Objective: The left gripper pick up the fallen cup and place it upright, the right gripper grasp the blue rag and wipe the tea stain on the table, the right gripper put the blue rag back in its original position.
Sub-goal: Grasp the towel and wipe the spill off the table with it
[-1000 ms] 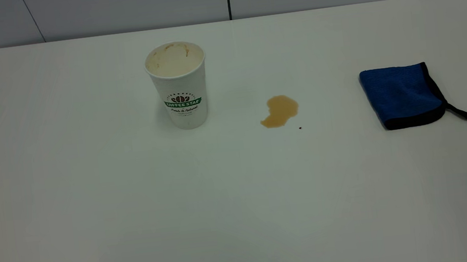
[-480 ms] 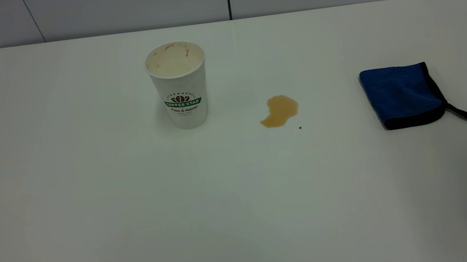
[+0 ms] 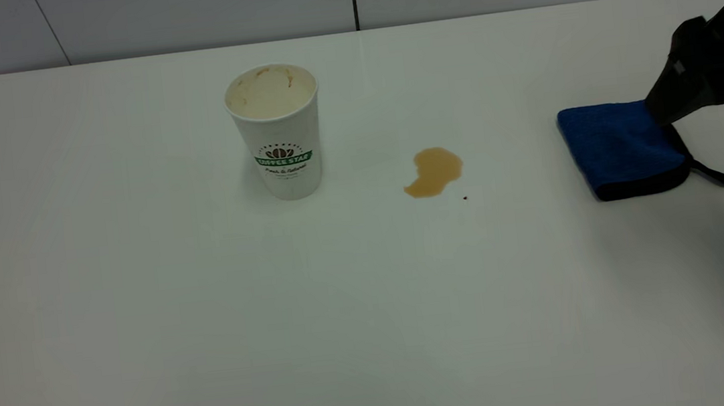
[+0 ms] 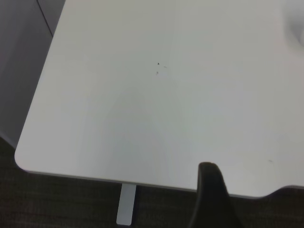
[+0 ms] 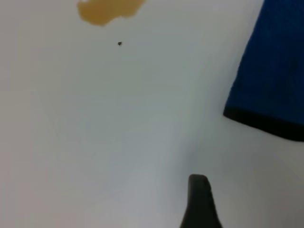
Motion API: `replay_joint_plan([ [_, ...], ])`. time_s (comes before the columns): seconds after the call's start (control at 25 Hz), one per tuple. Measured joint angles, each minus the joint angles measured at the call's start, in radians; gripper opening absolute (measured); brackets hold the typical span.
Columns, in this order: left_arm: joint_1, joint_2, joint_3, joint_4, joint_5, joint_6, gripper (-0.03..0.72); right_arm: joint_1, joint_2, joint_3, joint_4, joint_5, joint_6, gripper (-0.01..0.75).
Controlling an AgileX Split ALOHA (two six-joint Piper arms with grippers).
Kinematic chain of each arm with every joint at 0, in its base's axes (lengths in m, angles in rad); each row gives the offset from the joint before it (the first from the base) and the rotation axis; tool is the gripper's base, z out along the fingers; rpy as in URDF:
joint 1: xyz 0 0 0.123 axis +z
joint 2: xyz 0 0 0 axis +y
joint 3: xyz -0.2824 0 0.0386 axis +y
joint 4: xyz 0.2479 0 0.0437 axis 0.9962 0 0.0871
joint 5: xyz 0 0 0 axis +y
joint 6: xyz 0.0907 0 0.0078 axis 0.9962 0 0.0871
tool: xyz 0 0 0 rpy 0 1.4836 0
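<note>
From the outside camera, my right gripper (image 3: 664,105) is now showing at the right edge of the picture, where a moment ago there was nothing but bare table (image 3: 373,309). Its dark tip is overlapping the far right corner of the blue rag (image 3: 618,146); whether it is touching the cloth or hanging above it, I cannot tell, nor how far its fingers are spread. The rag is lying flat in the same place as before, well to the right of the tea stain (image 3: 433,171), which is sitting unwiped between rag and cup (image 3: 276,131). The cup is standing upright with its mouth up, so I am judging the first step done and the rag grasp as the step now beginning. The tiny dark speck (image 3: 465,197) is lying just beside the stain.

From my left wrist camera, I am seeing only a rounded corner of the table (image 4: 142,95) and one dark finger of my left gripper (image 4: 211,194); it is holding nothing I can see, and its opening is not showing. That arm is sitting idle, away from the cup.

From my right wrist camera, one dark fingertip is poking in over white tabletop, with the rag's black-edged blue corner (image 5: 270,76) near it and the stain (image 5: 109,10) farther off. Nothing is between my fingers that I can see here.
</note>
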Motion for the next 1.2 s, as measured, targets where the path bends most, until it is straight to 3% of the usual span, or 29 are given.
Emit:
replay_joint_plan([
  [0.48, 0.000, 0.000, 0.000, 0.000, 0.000, 0.000, 0.499, 0.001, 0.479, -0.385, 0.015, -0.104, -0.178, 0.592],
  [0.68, 0.000, 0.000, 0.000, 0.000, 0.000, 0.000, 0.499, 0.001, 0.558, -0.440, 0.020, -0.204, -0.212, 0.590],
  [0.92, 0.000, 0.000, 0.000, 0.000, 0.001, -0.001, 0.499, 0.001, 0.598, -0.450, 0.030, -0.226, -0.212, 0.567],
  [1.04, 0.000, 0.000, 0.000, 0.000, 0.001, -0.001, 0.499, 0.017, 0.602, -0.450, 0.033, -0.225, -0.212, 0.441],
  [1.2, 0.000, 0.000, 0.000, 0.000, 0.001, -0.002, 0.499, 0.061, 0.607, -0.460, 0.033, -0.247, -0.211, 0.102],
])
